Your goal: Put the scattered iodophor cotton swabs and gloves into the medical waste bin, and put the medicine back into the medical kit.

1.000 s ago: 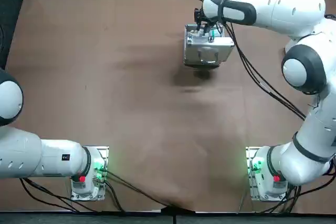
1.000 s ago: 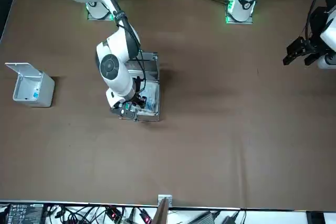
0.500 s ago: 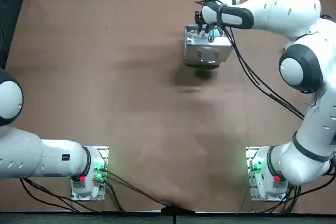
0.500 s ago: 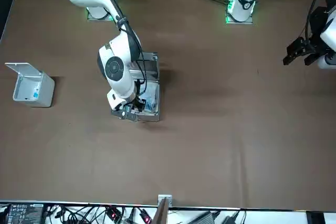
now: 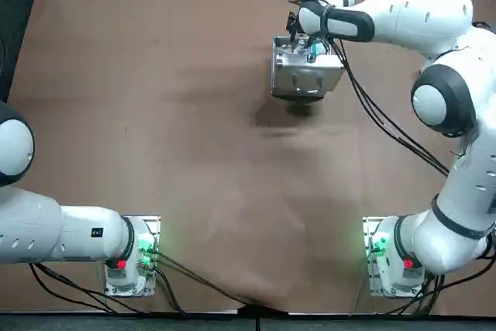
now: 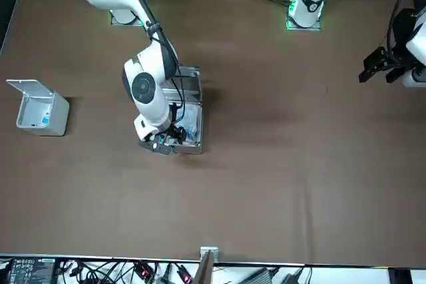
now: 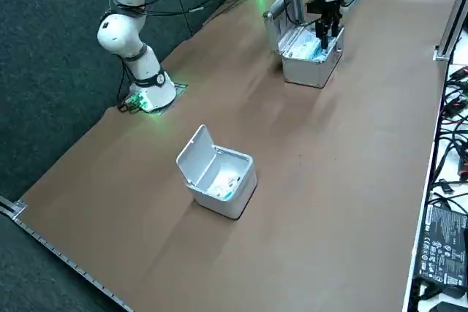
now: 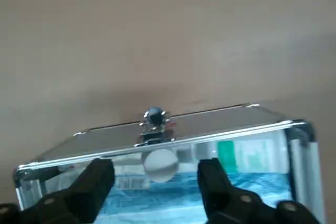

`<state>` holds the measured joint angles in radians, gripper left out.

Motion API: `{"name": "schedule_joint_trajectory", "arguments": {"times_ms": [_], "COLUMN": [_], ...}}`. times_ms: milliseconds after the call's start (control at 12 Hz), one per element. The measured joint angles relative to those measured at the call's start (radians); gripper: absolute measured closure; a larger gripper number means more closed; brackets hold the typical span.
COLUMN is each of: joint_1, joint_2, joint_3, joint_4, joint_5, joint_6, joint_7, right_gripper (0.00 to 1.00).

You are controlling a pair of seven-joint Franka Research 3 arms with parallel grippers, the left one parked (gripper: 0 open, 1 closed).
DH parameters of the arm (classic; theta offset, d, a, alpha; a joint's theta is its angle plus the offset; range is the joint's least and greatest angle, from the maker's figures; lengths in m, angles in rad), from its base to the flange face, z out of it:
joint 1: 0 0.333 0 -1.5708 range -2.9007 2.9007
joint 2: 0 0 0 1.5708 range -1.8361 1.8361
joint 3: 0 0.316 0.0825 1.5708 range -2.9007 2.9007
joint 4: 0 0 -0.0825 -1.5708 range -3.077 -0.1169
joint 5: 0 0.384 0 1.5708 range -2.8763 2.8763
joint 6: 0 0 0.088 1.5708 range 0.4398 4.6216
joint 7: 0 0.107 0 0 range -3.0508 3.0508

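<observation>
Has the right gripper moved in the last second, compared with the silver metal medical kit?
Yes, slightly. In the front view the right gripper, jaws open, has slid away from the robot's bases, toward the farthest edge of the silver metal medical kit.

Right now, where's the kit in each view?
Top: kit far side, right of centre.
Front: kit left of centre, partly behind the right arm.
Right side: kit top, right of centre.
Right wrist: kit just beyond the fingers.
Shared landmark: right gripper, open over it.

Medical kit (image 6: 192,121) contents behind right gripper (image 6: 162,144)
</observation>
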<state>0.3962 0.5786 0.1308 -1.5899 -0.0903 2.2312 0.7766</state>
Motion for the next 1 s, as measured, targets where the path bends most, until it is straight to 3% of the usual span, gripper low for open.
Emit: {"name": "schedule_joint_trajectory", "arguments": {"times_ms": [83,417,1000], "joint_1": [-0.005,-0.051,-0.221], "joint_2": [-0.009,-0.083,-0.246], "joint_3": [-0.003,-0.011,-0.016], "joint_4": [0.009,0.086,0.138], "joint_5": [-0.007,-0.016,-0.012], "joint_6": [-0.022,-0.217,-0.448], "joint_7": [-0.001,-0.079,-0.471], "right_gripper": [0.0,0.0,0.0]}}
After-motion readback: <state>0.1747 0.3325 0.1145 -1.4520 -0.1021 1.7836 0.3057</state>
